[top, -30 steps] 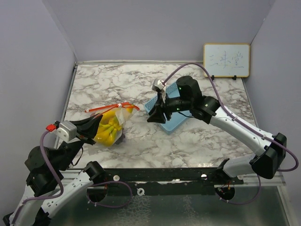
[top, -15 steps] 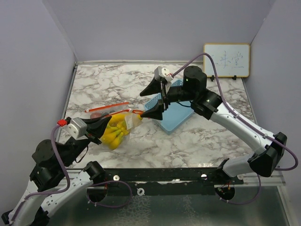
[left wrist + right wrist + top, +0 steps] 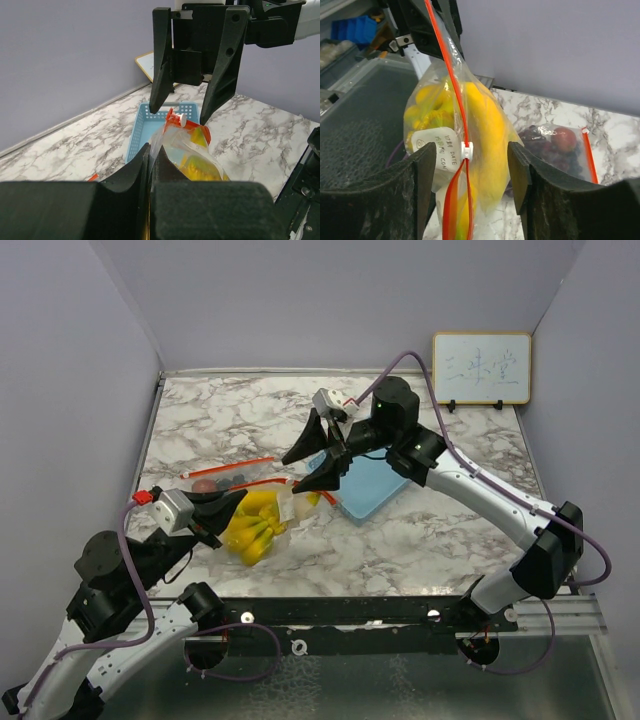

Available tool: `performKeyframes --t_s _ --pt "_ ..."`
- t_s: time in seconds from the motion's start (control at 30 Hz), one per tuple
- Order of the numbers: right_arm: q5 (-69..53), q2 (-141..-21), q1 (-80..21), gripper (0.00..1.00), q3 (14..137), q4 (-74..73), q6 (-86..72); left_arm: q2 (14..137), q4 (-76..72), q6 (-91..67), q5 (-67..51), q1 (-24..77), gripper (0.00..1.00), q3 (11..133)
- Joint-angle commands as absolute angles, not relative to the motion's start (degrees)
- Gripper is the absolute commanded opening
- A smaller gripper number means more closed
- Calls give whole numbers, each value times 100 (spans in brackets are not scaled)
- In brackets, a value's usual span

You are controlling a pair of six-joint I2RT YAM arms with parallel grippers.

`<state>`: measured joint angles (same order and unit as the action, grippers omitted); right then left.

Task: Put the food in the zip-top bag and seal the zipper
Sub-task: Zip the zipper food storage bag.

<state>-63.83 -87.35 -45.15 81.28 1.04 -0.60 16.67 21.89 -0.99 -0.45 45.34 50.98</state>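
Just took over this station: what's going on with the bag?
The left gripper is shut on one end of the clear plastic zip-top bag with a red zipper, holding it up with the bunch of yellow bananas inside. The right gripper is open, its fingers either side of the small white zipper slider, not gripping it. Dark purple grapes and a round red fruit lie in clear plastic on the marble table behind.

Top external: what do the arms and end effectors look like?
Alike: left arm and right arm have white links, black joint housings, external purple cables; left end effector and right end effector have black tapered fingers, grey wrist camera blocks, red connector on the left's.
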Motion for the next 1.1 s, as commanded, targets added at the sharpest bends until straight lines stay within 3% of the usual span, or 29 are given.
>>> performKeyframes --t_s 0.0,0.63,1.07 --pt "-6984 -8719 -4509 55 8182 543 -382 1687 1708 -196 -166 4518 0 5095" --pt "-6719 -9019 -4556 42 8174 528 -761 1690 1542 -220 -158 4520 0 4997" --pt "-6820 -9079 -4558 4 8270 550 -978 1623 1542 -235 -122 4515 0 4958"
